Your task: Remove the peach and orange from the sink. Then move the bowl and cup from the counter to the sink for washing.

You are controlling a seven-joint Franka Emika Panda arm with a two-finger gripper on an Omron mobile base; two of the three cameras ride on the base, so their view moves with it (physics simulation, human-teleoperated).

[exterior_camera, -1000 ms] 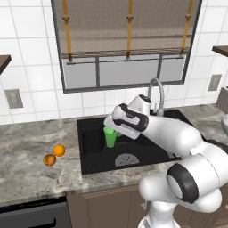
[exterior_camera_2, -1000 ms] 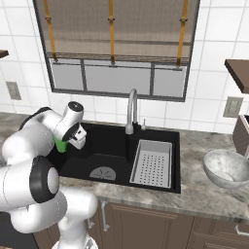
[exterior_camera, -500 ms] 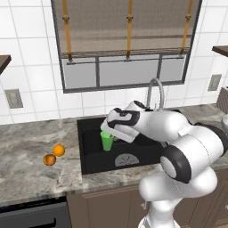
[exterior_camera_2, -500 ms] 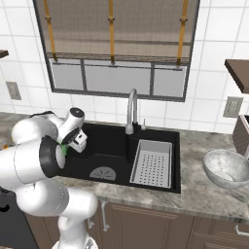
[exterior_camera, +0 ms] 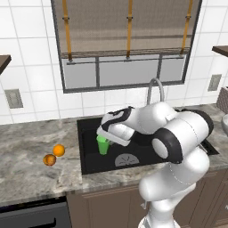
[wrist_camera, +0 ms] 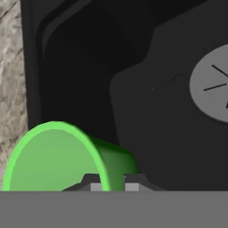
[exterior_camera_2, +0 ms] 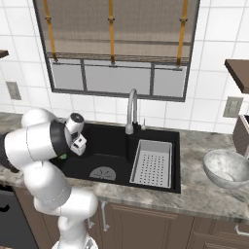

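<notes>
My gripper point(exterior_camera: 106, 137) is shut on the wall of the small green cup point(exterior_camera: 103, 145), holding it low inside the left part of the black sink point(exterior_camera: 147, 156). In the hand view the cup point(wrist_camera: 62, 160) lies close in front, with its rim wall pinched between my fingertips point(wrist_camera: 92, 182). The bright orange point(exterior_camera: 58, 150) and the darker mottled peach point(exterior_camera: 49, 160) rest side by side on the counter left of the sink. On the counter right of the sink point(exterior_camera_2: 112, 143) sits the whitish-grey bowl point(exterior_camera_2: 226, 168).
A grey drain plate point(exterior_camera: 127, 160) lies on the sink floor, right of the cup. A curved silver faucet point(exterior_camera_2: 131, 109) rises behind the basin. A grey perforated rack point(exterior_camera_2: 152, 163) fills the basin's right half. The granite counter point(wrist_camera: 9, 67) borders the sink's left wall.
My gripper has carried the cup down and slightly left, deeper into the sink's left side. The fruit and the bowl have not moved.
</notes>
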